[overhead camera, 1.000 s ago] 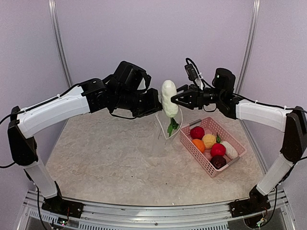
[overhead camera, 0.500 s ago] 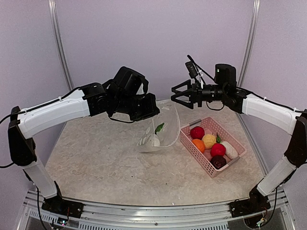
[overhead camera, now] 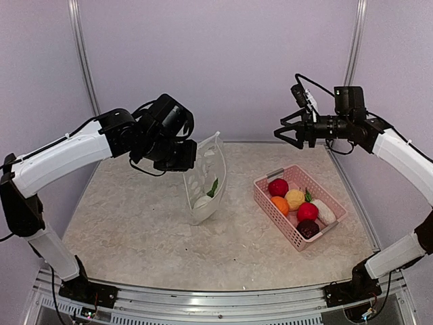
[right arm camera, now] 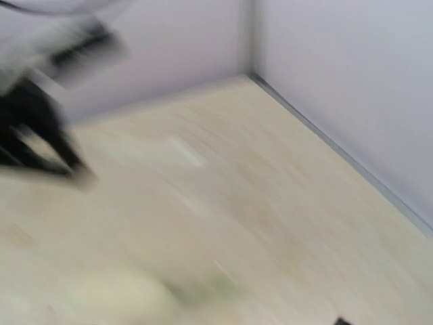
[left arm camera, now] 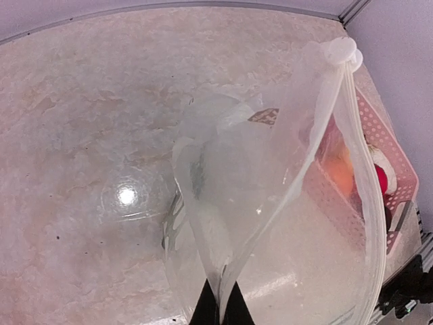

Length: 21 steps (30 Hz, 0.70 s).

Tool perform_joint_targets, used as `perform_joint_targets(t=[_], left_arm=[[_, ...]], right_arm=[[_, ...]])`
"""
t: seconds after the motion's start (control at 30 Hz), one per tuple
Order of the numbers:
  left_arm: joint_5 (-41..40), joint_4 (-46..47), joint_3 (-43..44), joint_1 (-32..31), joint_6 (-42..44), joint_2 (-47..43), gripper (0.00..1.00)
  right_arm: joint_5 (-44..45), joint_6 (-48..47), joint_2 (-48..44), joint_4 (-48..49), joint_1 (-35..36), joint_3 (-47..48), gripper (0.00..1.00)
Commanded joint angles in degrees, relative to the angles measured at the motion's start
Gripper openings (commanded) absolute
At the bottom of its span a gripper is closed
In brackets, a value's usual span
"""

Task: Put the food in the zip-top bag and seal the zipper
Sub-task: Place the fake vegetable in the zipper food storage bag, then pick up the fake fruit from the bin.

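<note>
From above, your left gripper (overhead camera: 189, 162) is clenched on the top edge of the bag (overhead camera: 203, 177), well to the left of the basket (overhead camera: 273, 208). The bag hangs from it, mouth up, with its bottom on the table (overhead camera: 135, 223). A white piece (overhead camera: 201, 201) and a green leaf (overhead camera: 214, 187) lie inside the bag. The other food (overhead camera: 294, 198) sits in the basket: red, yellow, orange and dark purple balls and one white oblong. Your right gripper (overhead camera: 283, 133) hovers high above the basket's far end, jaws spread, nothing between them.

From your left wrist, you see the fingertips pinched shut on the bag's edge. The zipper (left arm camera: 360, 169) runs along the bag's mouth on the basket side, and the basket shows pink through the plastic.

Your right wrist view is badly blurred. You can make out table, wall, your left gripper and the pale food with its green leaf, with no clear sight of the basket.
</note>
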Motion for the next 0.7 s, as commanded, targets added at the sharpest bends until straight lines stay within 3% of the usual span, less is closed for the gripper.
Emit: perform_joint_targets(t=[0.0,0.1,0.2,0.4,0.67], left_arm=[[-9.2,-12.1,2.2,0.6,5.7,-6.7,0.00],[-10.5,-15.7,3.3,0.7,7.5,-8.7,0.00],[-6.6,-14.8,2.7,0.6,8.3,-8.9,0.00],[2.5,-6.3,-0.7,0.2,5.5,-3.3,0.00],[1.5,-4.1,1.4,-2.3,5.8,6.4,0.00]], right_arm=[[9.2,-5.9,-0.5,-10.8,-5.0,-4.3,0.68],[14.3,-8.4,-0.1,-14.4,-7.2,-6.7,0.65],[18.1,-10.8,-0.4,-15.9,-8.4,-10.1,0.64],[28.6,-13.9,0.3,-16.0,-8.6,-15.1,0.77],[34.5,-17.2,6.0,-11.5,-8.5,-19.8,0.82]])
